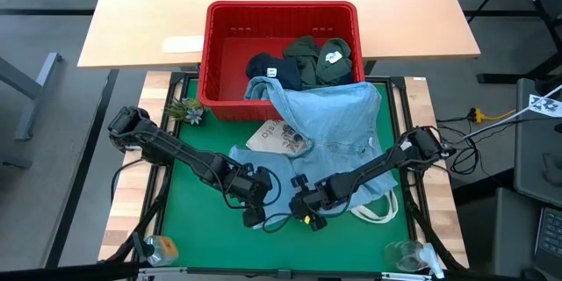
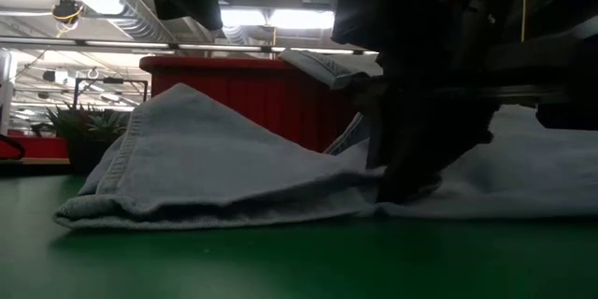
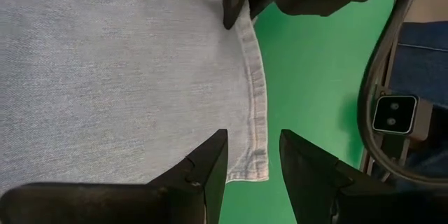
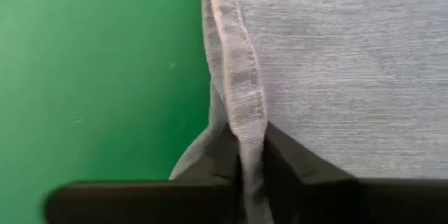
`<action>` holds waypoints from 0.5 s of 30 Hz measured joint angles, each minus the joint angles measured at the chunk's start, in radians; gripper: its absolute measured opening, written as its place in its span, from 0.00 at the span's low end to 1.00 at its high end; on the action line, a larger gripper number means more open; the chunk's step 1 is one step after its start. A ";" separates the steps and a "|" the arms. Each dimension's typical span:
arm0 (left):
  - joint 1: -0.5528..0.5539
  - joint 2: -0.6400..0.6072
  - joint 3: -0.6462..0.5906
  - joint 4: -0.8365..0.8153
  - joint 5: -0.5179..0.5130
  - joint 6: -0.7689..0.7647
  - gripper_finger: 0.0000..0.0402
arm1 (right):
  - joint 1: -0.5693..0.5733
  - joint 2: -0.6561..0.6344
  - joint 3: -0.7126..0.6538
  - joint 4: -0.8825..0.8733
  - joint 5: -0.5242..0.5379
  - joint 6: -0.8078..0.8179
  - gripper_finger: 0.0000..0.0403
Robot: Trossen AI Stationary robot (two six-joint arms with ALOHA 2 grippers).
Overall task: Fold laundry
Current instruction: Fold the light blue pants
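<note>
The laundry's light blue denim garment hangs out of the red basket and spreads over the green mat, its stitched hem along the near side. My right gripper is shut on that hem, low on the cloth. My left gripper stands open above the hem's corner, one finger over the denim and one over the mat, touching nothing. In the basket lie a navy garment and dark olive ones. My right gripper pinches the denim's stitched hem between its two fingers, which lie across the hem. The hem is gathered into a narrow raised ridge running into the jaws. The fingers come slanting down from above. The cloth around the hold lies on the mat.
A white printed tote bag lies partly under the denim, its handles near the right arm. A small plant stands at the mat's far left. A clear cup and another small object sit at the near corners.
</note>
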State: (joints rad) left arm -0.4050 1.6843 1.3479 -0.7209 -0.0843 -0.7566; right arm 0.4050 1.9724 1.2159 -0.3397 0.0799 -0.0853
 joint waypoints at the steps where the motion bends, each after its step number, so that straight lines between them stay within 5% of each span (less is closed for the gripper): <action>1: -0.004 -0.004 0.000 -0.006 0.004 0.003 0.31 | 0.000 0.000 0.004 -0.004 0.000 0.000 0.04; 9: -0.077 -0.073 0.000 -0.060 -0.013 -0.033 0.31 | 0.000 0.002 0.123 -0.099 -0.020 0.002 0.12; 15: -0.162 -0.115 0.000 -0.092 -0.098 -0.146 0.31 | 0.000 0.002 0.244 -0.191 -0.020 0.002 0.05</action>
State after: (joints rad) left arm -0.5670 1.5693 1.3476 -0.8127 -0.1826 -0.9027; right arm 0.4049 1.9743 1.4603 -0.5310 0.0601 -0.0834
